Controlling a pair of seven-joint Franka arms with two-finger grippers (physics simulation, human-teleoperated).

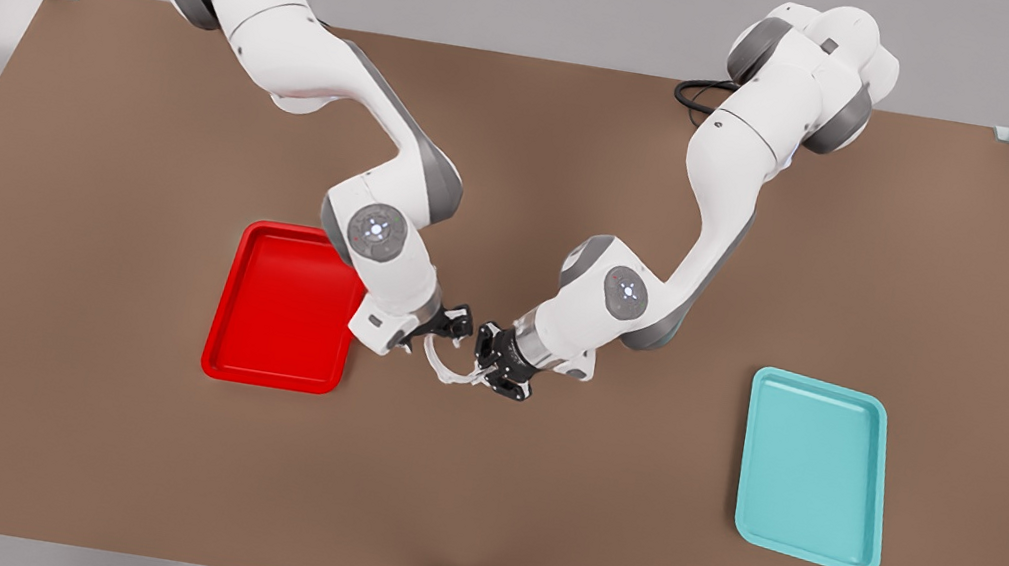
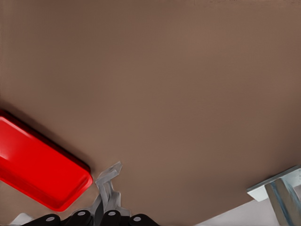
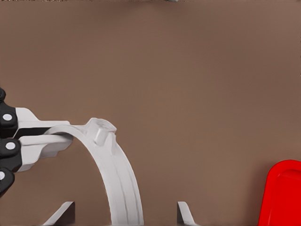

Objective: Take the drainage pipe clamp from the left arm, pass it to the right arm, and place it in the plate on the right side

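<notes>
Right wrist view: the drainage pipe clamp [image 3: 120, 174] is held over the table [image 3: 211, 70], one end pinched in my left claw [image 3: 7, 146]. Its arc runs straight between the spread fingers of my right claw [image 3: 126, 214], which grips nothing. My right arm is nearer the plate [image 1: 283, 309]. I count one clamp, one red plate, one teal tray [image 1: 814, 469] and two arms.

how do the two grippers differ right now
Grip: the left gripper is shut on the drainage pipe clamp, while the right gripper is open, its fingers on either side of the ring.
Place: the right gripper is beside the red plate; the left gripper is on the side toward the teal tray.
Shared: both are black two-finger grippers, meeting at the clamp between the trays.
</notes>
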